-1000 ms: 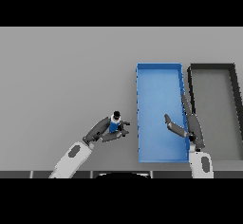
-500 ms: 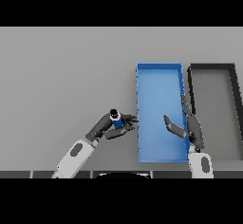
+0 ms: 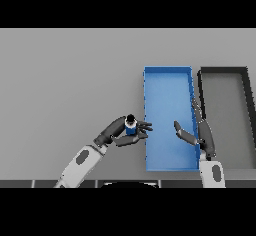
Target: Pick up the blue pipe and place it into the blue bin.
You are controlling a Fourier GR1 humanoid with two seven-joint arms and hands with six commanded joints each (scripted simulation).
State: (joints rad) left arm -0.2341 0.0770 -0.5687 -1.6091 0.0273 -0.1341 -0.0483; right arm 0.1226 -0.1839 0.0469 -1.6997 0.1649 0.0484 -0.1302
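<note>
The left hand [image 3: 121, 134] had its fingers curled round the pipe [image 3: 131, 126] just left of the bin [image 3: 168, 82], release still pending; the right hand [image 3: 198, 132] hovered spread.

The left robot hand [image 3: 121, 132] has carried the blue pipe [image 3: 131, 126] rightward to the blue bin's [image 3: 167, 70] edge.

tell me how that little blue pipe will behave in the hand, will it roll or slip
The blue pipe looks short, round and rigid, so it probably keeps its shape in the left hand. Its rounded form suggests it could roll if released on its side in the blue bin. It is small beside the fingers, so likely light but easy to let slip.
</note>
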